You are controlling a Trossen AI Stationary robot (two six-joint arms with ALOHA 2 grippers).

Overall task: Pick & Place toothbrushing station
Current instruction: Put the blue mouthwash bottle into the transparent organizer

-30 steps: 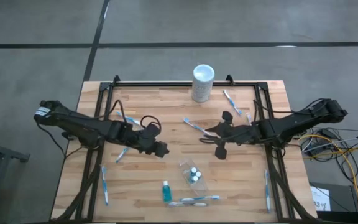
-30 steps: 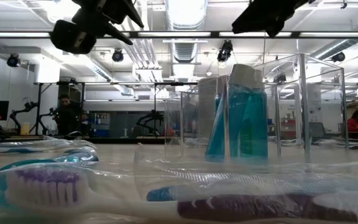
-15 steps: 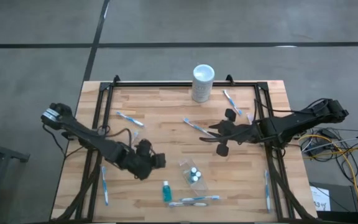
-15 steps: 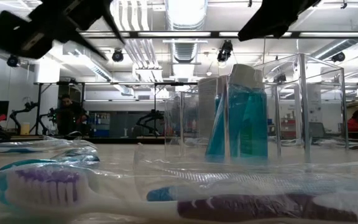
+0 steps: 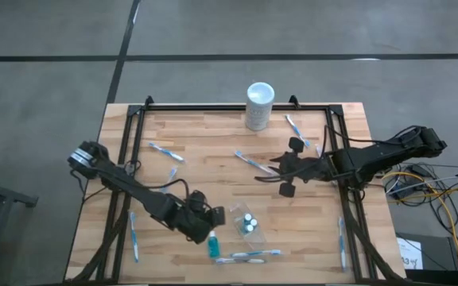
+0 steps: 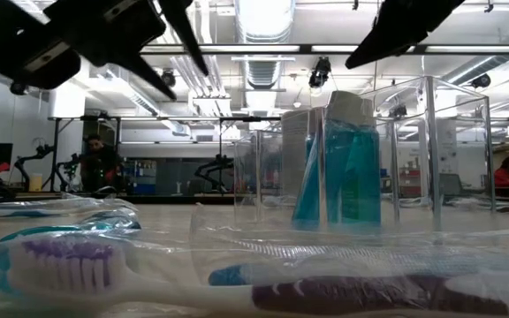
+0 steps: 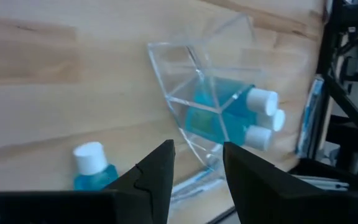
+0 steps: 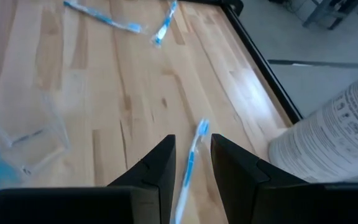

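A small clear cup [image 5: 246, 224] stands on its base near the table's front edge, with teal-and-white tubes [image 7: 229, 121] upright in it. One loose tube [image 5: 211, 244] lies on the wood beside it. Thin blue-and-white toothbrushes lie scattered about, one [image 5: 251, 161] at mid-table. My left gripper [image 5: 215, 216] hangs open just left of the cup, above the table; in the left wrist view its fingers [image 7: 197, 149] frame the cup's near wall with nothing between them. My right gripper [image 5: 267, 173] hovers open over the mid-table toothbrush [image 8: 188, 168], clear of it.
A tall white cylinder [image 5: 259, 105] stands at the far edge. More toothbrushes lie at the left [image 5: 133, 236], right [image 5: 342, 242] and front [image 5: 249, 256] edges and at the far right [image 5: 296, 127]. Black frame rails [image 5: 336, 151] run along both sides.
My left gripper has swung from the table's left middle toward the near edge and the right, sinking and rolling its wrist, and now hangs beside the clear cup. Its finger gap looks unchanged. The cup, tubes and toothbrushes lie as before.
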